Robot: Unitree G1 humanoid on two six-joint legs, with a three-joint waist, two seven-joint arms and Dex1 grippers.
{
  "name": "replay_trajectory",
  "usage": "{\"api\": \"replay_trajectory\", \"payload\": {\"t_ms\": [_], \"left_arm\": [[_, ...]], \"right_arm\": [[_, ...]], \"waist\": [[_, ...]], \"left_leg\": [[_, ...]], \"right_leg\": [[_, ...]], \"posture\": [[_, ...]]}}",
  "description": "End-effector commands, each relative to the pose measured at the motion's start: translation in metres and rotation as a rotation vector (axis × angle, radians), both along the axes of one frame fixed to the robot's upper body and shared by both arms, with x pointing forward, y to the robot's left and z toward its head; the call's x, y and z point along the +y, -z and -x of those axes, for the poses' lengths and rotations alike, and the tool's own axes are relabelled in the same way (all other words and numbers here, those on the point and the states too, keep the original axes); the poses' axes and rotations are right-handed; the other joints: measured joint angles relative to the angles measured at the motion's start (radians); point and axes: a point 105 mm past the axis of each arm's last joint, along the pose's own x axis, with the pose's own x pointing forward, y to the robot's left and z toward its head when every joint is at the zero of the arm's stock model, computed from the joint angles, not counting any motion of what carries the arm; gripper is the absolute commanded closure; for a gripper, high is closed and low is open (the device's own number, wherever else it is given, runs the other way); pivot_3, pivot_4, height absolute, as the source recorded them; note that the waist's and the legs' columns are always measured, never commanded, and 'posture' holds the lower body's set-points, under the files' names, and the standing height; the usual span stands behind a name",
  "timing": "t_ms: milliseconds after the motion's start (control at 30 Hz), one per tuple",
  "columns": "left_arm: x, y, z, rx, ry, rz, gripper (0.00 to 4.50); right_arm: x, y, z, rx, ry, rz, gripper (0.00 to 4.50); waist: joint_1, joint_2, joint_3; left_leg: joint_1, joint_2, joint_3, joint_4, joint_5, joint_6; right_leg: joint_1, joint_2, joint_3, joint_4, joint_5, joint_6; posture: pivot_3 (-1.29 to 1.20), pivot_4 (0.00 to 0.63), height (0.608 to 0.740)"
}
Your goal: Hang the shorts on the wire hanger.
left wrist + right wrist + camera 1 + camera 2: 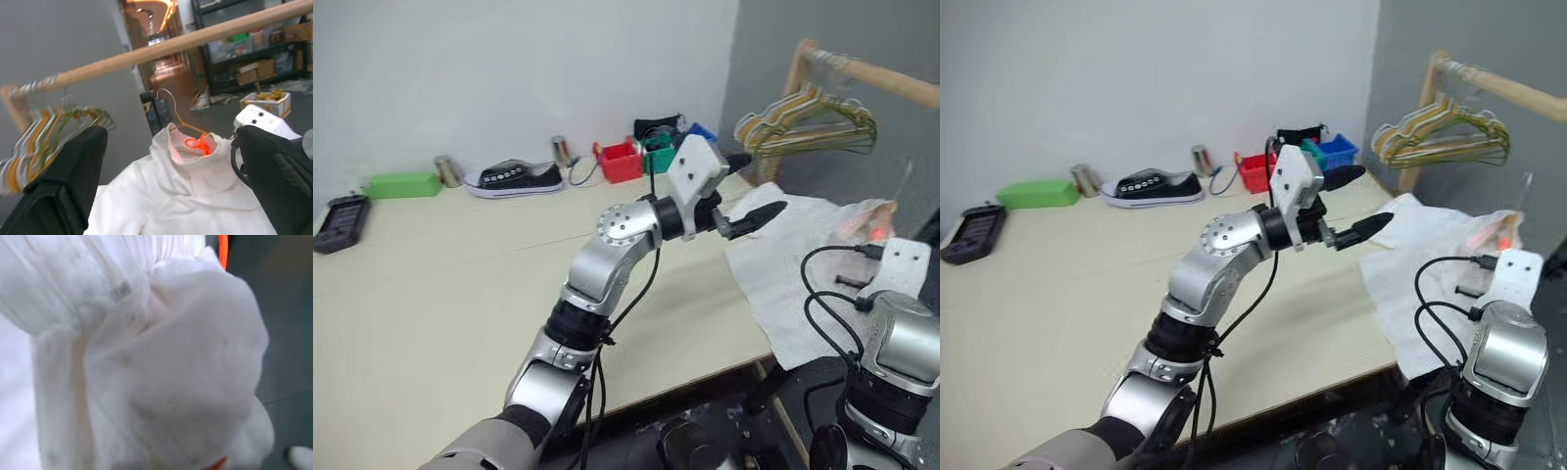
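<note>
The white shorts (798, 269) lie on the table's right end and hang over its edge. Their gathered waistband (193, 161) is bunched and lifted, with an orange-red drawstring tied in a loop on it. The wire hanger (188, 127) pokes out of the waistband, its thin hook standing above it. My left gripper (754, 191) is open in the air, a little above and left of the shorts, pointing at the raised waistband and touching nothing. My right wrist (904, 262) sits just under that raised part, and the right wrist view looks straight into white cloth.
A wooden rail (867, 70) at the far right carries several striped green-yellow hangers (808, 122). Along the back of the table (460, 294) stand a black shoe (519, 177), a red bin (620, 162), green and blue bins, a green box (403, 184) and a black device (340, 223).
</note>
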Motion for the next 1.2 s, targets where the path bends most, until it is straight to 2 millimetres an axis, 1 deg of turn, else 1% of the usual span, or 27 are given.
{"api": "replay_trajectory", "payload": {"t_ms": [33, 100, 167, 200, 233, 300, 333, 367, 400, 433, 500, 600, 700, 800, 900, 967, 1133, 1200], "left_arm": [[-0.01, -0.016, 0.001, -0.078, 0.003, 0.03, 0.02], [-0.012, -0.019, 0.001, -0.084, 0.006, 0.04, 0.02], [-0.014, -0.02, 0.002, -0.094, 0.009, 0.042, 0.02], [-0.014, -0.02, 0.002, -0.096, 0.011, 0.042, 0.02], [-0.014, -0.02, 0.003, -0.098, 0.012, 0.042, 0.02], [-0.014, -0.019, 0.003, -0.098, 0.012, 0.042, 0.02], [-0.013, -0.019, 0.003, -0.099, 0.01, 0.039, 0.02], [-0.012, -0.018, 0.002, -0.1, 0.005, 0.037, 0.02], [-0.011, -0.018, 0.001, -0.101, 0.002, 0.035, 0.02], [-0.01, -0.019, 0.001, -0.102, -0.003, 0.035, 0.02], [-0.01, -0.02, 0.0, -0.103, -0.008, 0.036, 0.02], [-0.008, -0.021, -0.001, -0.105, -0.013, 0.036, 0.02], [-0.007, -0.021, -0.002, -0.106, -0.019, 0.036, 0.02], [-0.004, -0.02, -0.003, -0.104, -0.029, 0.035, 0.02], [-0.002, -0.019, -0.004, -0.103, -0.037, 0.032, 0.02], [-0.002, -0.018, -0.005, -0.103, -0.04, 0.032, 0.02], [-0.001, -0.019, -0.006, -0.109, -0.04, 0.029, 0.02], [-0.002, -0.02, -0.006, -0.113, -0.038, 0.028, 0.02]], "right_arm": [[-0.002, -0.035, -0.007, -0.134, 0.027, 0.119, 4.5], [-0.003, -0.041, -0.009, -0.158, 0.034, 0.14, 4.5], [-0.01, -0.059, -0.014, -0.197, 0.034, 0.228, 4.5], [-0.012, -0.065, -0.015, -0.201, 0.031, 0.254, 4.5], [-0.013, -0.067, -0.016, -0.202, 0.03, 0.269, 4.5], [-0.008, -0.065, -0.02, -0.186, -0.014, 0.273, 4.5], [-0.002, -0.059, -0.024, -0.164, -0.053, 0.256, 4.5], [0.006, -0.05, -0.026, -0.139, -0.089, 0.224, 4.5], [0.011, -0.042, -0.027, -0.119, -0.115, 0.195, 4.5], [0.019, -0.035, -0.028, -0.1, -0.147, 0.166, 4.5], [0.029, -0.026, -0.029, -0.078, -0.181, 0.123, 4.5], [0.047, -0.012, -0.032, -0.046, -0.238, 0.013, 4.5], [0.058, -0.008, -0.035, -0.03, -0.284, -0.019, 4.5], [0.058, -0.019, -0.038, -0.034, -0.316, 0.084, 4.5], [0.045, -0.037, -0.035, -0.081, -0.256, 0.217, 4.5], [0.04, -0.047, -0.032, -0.125, -0.21, 0.274, 4.5], [0.043, -0.06, -0.027, -0.209, -0.157, 0.32, 4.5], [0.039, -0.065, -0.024, -0.241, -0.111, 0.316, 4.5]], "waist": [[-0.025, 0.0, 0.0], [-0.044, 0.0, 0.0], [-0.053, 0.0, 0.0], [-0.054, 0.0, 0.0], [-0.055, 0.0, 0.0], [-0.056, -0.003, 0.002], [-0.059, -0.005, 0.002], [-0.062, -0.005, 0.002], [-0.069, -0.005, 0.002], [-0.074, -0.005, 0.002], [-0.08, -0.005, 0.002], [-0.081, -0.005, 0.002], [-0.075, -0.005, 0.002], [-0.072, -0.005, 0.003], [-0.068, -0.006, 0.003], [-0.067, -0.006, 0.003], [-0.067, -0.007, 0.004], [-0.068, -0.007, 0.004]], "left_leg": [[0.0, 0.0, 0.0, -0.001, 0.0, 0.0], [0.0, 0.0, 0.001, -0.004, 0.0, 0.0], [0.001, 0.0, 0.002, -0.006, 0.0, 0.0], [0.001, 0.0, 0.003, -0.006, 0.0, 0.0], [0.002, 0.0, 0.003, -0.007, 0.0, 0.0], [0.009, 0.0, 0.004, -0.01, 0.0, 0.0], [0.016, 0.0, 0.004, -0.013, 0.0, 0.0], [0.019, 0.0, 0.003, -0.014, 0.0, 0.0], [0.02, 0.0, 0.003, -0.015, 0.0, 0.0], [0.02, 0.001, 0.002, -0.015, 0.0, 0.0], [0.02, 0.001, 0.002, -0.016, 0.0, 0.0], [0.02, 0.001, 0.003, -0.016, 0.0, 0.0], [0.02, 0.0, 0.002, -0.016, 0.0, 0.0], [0.019, 0.0, 0.002, -0.016, 0.0, 0.0], [0.019, -0.001, 0.002, -0.016, 0.0, 0.0], [0.019, -0.001, 0.002, -0.016, 0.0, 0.0], [0.019, -0.001, 0.002, -0.017, 0.0, 0.0], [0.019, -0.001, 0.002, -0.017, 0.0, 0.0]], "right_leg": [[0.0, 0.0, 0.0, -0.001, 0.0, 0.0], [0.0, 0.0, 0.001, -0.004, 0.0, 0.0], [0.0, 0.0, 0.001, -0.005, 0.0, 0.0], [0.001, 0.0, 0.002, -0.005, 0.0, 0.0], [0.001, -0.001, 0.002, -0.005, 0.0, 0.0], [0.007, -0.001, 0.003, -0.007, 0.0, 0.0], [0.013, -0.001, 0.002, -0.009, -0.001, -0.001], [0.016, -0.001, 0.001, -0.011, -0.004, -0.006], [0.018, -0.001, 0.0, -0.011, -0.007, -0.01], [0.018, -0.001, 0.0, -0.011, -0.007, -0.01], [0.018, -0.001, 0.0, -0.011, -0.007, -0.01], [0.018, -0.001, 0.0, -0.011, -0.005, -0.004], [0.018, -0.001, 0.0, -0.011, -0.005, -0.004], [0.018, -0.002, 0.0, -0.011, -0.005, -0.003], [0.018, -0.003, 0.0, -0.011, -0.005, -0.003], [0.018, -0.003, 0.0, -0.012, -0.006, -0.002], [0.017, -0.003, -0.001, -0.012, -0.006, -0.003], [0.017, -0.003, -0.001, -0.012, -0.006, -0.003]], "posture": [[-0.5, 0.0, 0.74], [-0.5, 0.0, 0.74], [-0.49, 0.0, 0.74], [-0.49, 0.0, 0.74], [-0.5, 0.0, 0.74], [-0.5, 0.0, 0.74], [-0.5, 0.0, 0.74], [-0.5, 0.0, 0.74], [-0.49, 0.001, 0.74], [-0.48, 0.003, 0.74], [-0.48, 0.005, 0.74], [-0.47, 0.009, 0.74], [-0.46, 0.011, 0.74], [-0.45, 0.012, 0.74], [-0.45, 0.011, 0.74], [-0.45, 0.009, 0.74], [-0.46, 0.005, 0.74], [-0.46, 0.003, 0.74]]}}
